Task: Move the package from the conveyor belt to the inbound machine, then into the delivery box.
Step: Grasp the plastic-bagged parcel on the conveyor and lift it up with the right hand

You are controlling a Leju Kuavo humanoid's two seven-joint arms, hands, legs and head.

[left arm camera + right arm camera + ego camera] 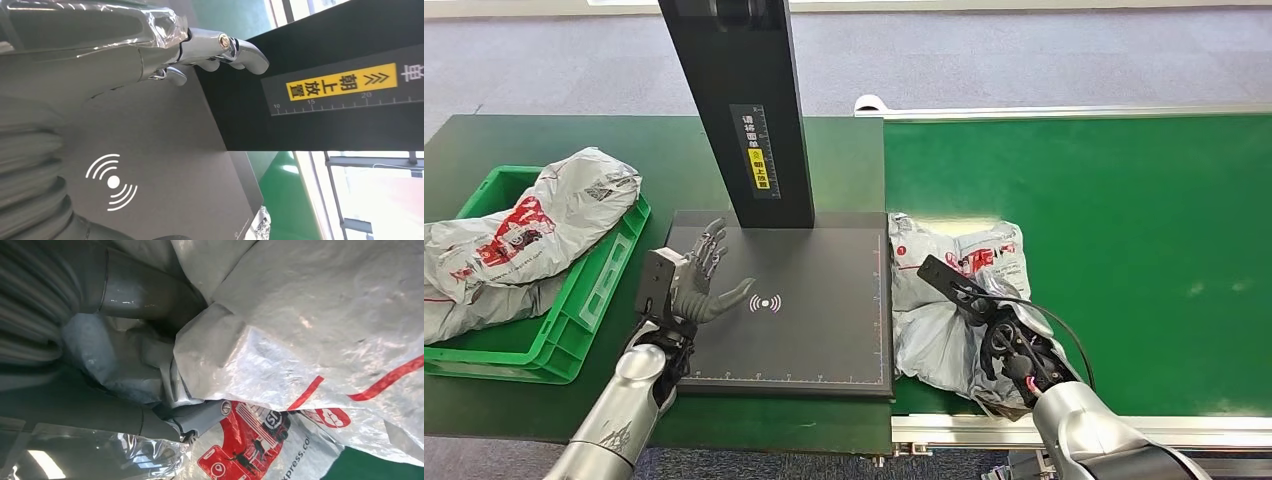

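Note:
A crumpled grey plastic package (pixel 944 300) with red print lies on the green conveyor belt (pixel 1124 220), against the right edge of the black inbound machine plate (pixel 824 340). My right hand (pixel 1014 350) is on the package's near right part. In the right wrist view its thumb and fingers (pixel 200 415) pinch folds of the package (pixel 325 315). My left hand (pixel 694 280) hovers over the plate's left side, fingers spread and holding nothing. The left wrist view shows the left hand (pixel 100 45) above the plate (pixel 165 165), close to the column (pixel 310 100).
The machine's black column (pixel 744 100) rises from the back of the plate. A green delivery box (pixel 574 320) stands at the left, with grey packages (pixel 524 230) piled in it and over its rim. The belt's metal rail (pixel 1184 428) runs along the near edge.

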